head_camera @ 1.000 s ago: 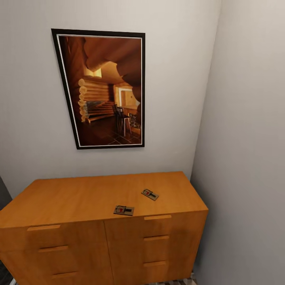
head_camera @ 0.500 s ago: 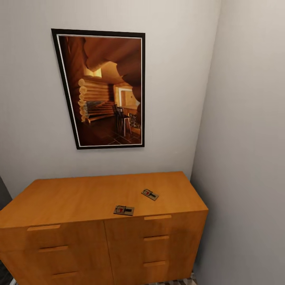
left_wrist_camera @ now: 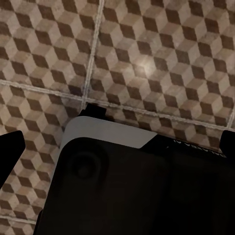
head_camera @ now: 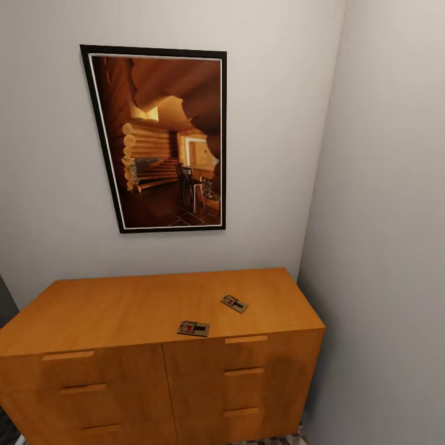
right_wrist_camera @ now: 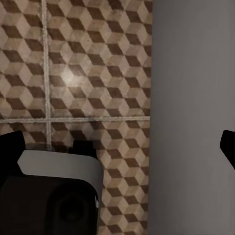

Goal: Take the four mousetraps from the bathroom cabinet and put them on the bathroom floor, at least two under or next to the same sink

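Both grippers hang low with their wrist cameras aimed at the bathroom floor (left_wrist_camera: 147, 58): the left gripper (left_wrist_camera: 117, 142) shows dark fingertips at the two edges of its picture, set wide apart with nothing between them, and the right gripper (right_wrist_camera: 117, 147) likewise stands spread and empty, beside a plain grey wall (right_wrist_camera: 196, 98). Part of the robot's own dark and white body (left_wrist_camera: 107, 147) sits below each camera. Arms parked like this suggest the robot has only just drawn up to the cabinet (head_camera: 123, 309) and has not yet raised a hand to it. In the head view two mousetraps lie flat on the cabinet's top towards its right end, the nearer mousetrap (head_camera: 193, 328) close to the front edge and the farther mousetrap (head_camera: 234, 303) just behind and to its right, apart from each other. Above hangs a framed picture (head_camera: 161, 139) of a log cabin interior. The other two mousetraps are probably already on the floor or in a drawer.
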Robot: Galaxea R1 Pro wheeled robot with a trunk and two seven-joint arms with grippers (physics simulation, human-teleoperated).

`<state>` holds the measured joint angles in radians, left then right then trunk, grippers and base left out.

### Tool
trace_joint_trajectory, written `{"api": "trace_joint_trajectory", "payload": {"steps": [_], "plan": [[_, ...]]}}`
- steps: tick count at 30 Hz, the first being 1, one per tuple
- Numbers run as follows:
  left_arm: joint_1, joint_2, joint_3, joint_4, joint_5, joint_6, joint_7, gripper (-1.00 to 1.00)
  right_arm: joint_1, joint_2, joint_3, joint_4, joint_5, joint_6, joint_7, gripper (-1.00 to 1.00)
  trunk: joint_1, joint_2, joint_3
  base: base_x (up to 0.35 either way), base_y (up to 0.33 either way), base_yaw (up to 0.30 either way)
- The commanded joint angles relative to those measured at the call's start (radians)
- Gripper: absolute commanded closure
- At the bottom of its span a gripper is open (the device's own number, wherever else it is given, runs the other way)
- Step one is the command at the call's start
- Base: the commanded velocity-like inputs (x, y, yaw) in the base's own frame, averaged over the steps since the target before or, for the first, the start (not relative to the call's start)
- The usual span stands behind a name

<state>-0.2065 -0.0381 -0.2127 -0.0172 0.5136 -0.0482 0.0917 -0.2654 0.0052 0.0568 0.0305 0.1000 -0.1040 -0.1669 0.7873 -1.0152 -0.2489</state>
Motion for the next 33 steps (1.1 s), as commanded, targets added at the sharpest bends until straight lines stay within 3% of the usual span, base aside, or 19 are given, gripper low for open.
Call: {"api": "trace_joint_trajectory", "payload": {"steps": [1,25,33], "plan": [[-0.001,0.000,-0.009,0.000,0.008,-0.003,0.003,-1.00,-0.001,0.000,0.005,0.003,0.009,-0.003,-0.006,-1.00,0.000,-0.001,-0.001,0.000,0.000,0.000],[-0.001,-0.003,-0.010,0.000,0.006,-0.005,0.002,-1.00,-0.001,-0.002,0.006,0.002,0.013,-0.004,-0.005,-1.00,0.000,-0.001,-0.001,0.000,0.000,0.000],[0.045,0.042,-0.023,0.010,-0.024,-0.049,0.047,-1.00,0.044,-0.047,-0.033,-0.001,0.017,0.041,-0.036,-1.00,0.000,-0.001,-0.001,0.000,0.000,0.000]]}}
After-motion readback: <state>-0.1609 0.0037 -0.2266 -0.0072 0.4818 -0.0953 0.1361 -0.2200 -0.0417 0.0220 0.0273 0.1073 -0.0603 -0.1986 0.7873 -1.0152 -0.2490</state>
